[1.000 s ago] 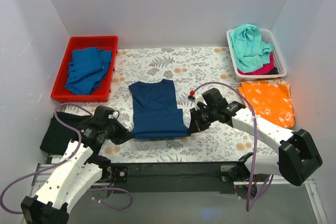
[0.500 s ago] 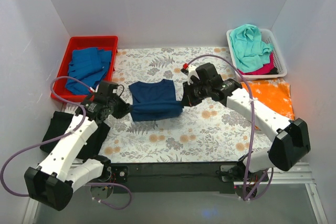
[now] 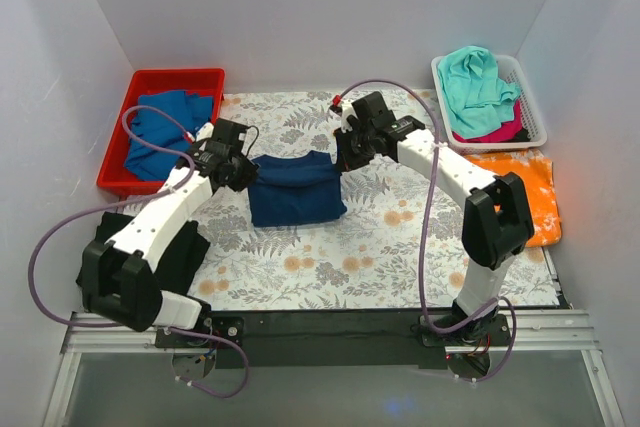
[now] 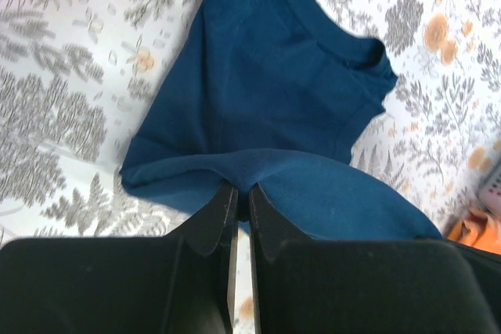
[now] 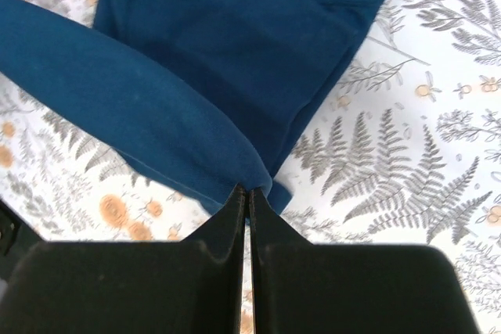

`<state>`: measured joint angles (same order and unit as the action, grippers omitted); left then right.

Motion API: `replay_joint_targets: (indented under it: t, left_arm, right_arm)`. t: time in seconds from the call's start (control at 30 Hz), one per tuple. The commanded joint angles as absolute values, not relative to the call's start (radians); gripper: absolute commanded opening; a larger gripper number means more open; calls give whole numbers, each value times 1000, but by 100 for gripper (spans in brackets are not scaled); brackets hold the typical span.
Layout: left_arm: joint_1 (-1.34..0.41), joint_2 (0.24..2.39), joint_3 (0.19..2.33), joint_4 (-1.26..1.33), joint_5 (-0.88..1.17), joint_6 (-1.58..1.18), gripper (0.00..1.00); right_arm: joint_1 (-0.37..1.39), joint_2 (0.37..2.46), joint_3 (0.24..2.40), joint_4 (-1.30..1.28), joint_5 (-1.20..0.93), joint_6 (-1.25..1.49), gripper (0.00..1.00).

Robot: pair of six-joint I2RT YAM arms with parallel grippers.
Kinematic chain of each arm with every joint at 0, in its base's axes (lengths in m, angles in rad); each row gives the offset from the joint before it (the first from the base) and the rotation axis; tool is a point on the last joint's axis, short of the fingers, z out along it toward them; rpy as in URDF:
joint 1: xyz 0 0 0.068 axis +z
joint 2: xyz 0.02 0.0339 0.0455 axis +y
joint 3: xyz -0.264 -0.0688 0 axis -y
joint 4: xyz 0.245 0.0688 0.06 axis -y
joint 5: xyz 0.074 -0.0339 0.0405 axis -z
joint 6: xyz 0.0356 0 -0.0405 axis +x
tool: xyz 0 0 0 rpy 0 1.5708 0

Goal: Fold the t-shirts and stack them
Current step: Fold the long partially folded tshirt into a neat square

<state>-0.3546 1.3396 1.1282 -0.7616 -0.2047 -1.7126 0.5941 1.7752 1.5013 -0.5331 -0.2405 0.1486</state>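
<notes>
A navy blue t-shirt (image 3: pixel 295 189) lies on the floral mat, its bottom hem folded up over the chest toward the collar. My left gripper (image 3: pixel 246 173) is shut on the hem's left corner; in the left wrist view the cloth (image 4: pixel 258 91) is pinched at the gripper (image 4: pixel 243 193). At the hem's right corner my right gripper (image 3: pixel 344 159) is shut too, and the right wrist view shows the fold (image 5: pixel 141 107) caught at the gripper (image 5: pixel 247 192). No print shows on this shirt.
A red bin (image 3: pixel 160 83) at the back left holds mid-blue shirts (image 3: pixel 160 132). A white basket (image 3: pixel 530 97) at the back right holds a teal shirt (image 3: pixel 475 79) over a pink one. An orange shirt (image 3: pixel 515 187) lies flat on the right. A black shirt (image 3: pixel 180 247) lies on the left.
Both grippers have carried the navy shirt's bottom hem from the near side away toward the collar, folding the shirt in half. Both arms now reach far out over the mat.
</notes>
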Motion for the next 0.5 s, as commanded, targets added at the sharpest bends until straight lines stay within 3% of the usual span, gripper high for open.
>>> replay_joint_targets:
  t: [0.0, 0.47]
  left_arm:
    - [-341, 1408, 1218, -713, -305, -1677, 0]
    - [-296, 1722, 1380, -658, -322, -1624, 0]
  right_arm:
    - [572, 1833, 1595, -522, -236, 135, 1]
    - [515, 2157, 1890, -518, -284, 158, 1]
